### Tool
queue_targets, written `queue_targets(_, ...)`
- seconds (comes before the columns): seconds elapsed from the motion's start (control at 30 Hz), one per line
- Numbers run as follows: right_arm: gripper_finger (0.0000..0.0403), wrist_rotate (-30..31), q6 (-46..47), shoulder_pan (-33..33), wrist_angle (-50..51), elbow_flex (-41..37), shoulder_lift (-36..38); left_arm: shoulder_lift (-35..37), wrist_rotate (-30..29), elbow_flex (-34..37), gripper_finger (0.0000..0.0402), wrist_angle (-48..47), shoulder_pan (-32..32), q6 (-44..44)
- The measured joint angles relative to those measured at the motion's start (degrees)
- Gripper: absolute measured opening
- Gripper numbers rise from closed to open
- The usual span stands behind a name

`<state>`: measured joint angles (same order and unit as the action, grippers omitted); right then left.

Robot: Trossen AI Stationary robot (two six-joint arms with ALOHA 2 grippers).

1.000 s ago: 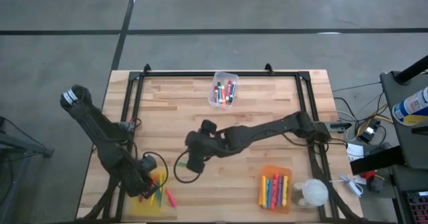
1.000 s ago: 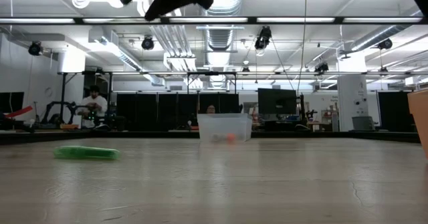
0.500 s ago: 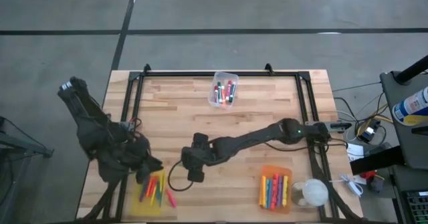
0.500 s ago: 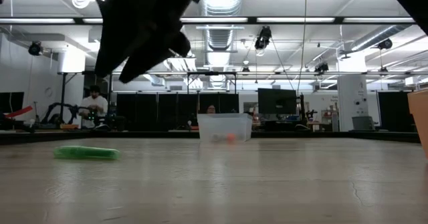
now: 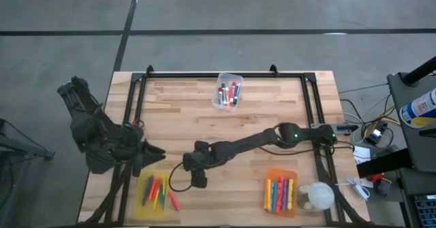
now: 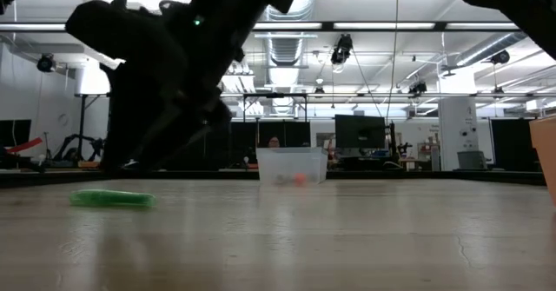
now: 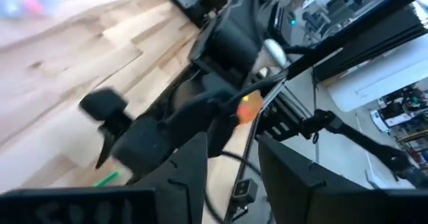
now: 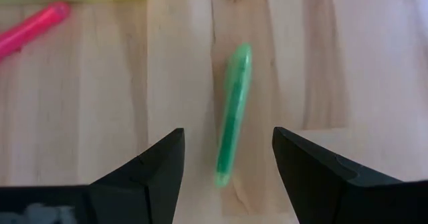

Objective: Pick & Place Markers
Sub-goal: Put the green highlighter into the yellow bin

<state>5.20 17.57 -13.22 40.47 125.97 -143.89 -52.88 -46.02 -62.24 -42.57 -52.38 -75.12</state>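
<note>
The green marker (image 8: pixel 232 114) is a short, slim, bright green stick with rounded ends. It lies flat on the bare wooden table (image 5: pixel 259 112), just beside the yellow bin (image 5: pixel 155 195), toward the bin's 2 o'clock in the high view. The right gripper (image 8: pixel 227 158) hangs directly over it, jaws open and empty, one finger on each side of the marker. A pink marker (image 8: pixel 32 27) lies on the table against the yellow bin. The left gripper (image 7: pixel 231 167) waits at the table's 8 o'clock edge, jaws apart and holding nothing.
</note>
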Motion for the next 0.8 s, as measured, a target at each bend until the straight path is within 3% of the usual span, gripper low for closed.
queue_targets(0.13,0.0219,-3.47,0.48,0.47,-1.92,0.0,-1.6,0.34,-1.37,-0.11,0.0128,4.2,0.0,4.05)
queue_targets(0.47,0.0213,-3.82,1.55,1.36,-1.86,-0.22,-2.62,2.64,-1.47,-0.11,0.0128,10.66,-0.02,10.61)
queue_targets(0.8,0.0109,-3.66,1.26,2.17,-3.15,-3.5,-2.15,3.32,-1.47,-0.13,0.0128,12.36,-0.02,11.49)
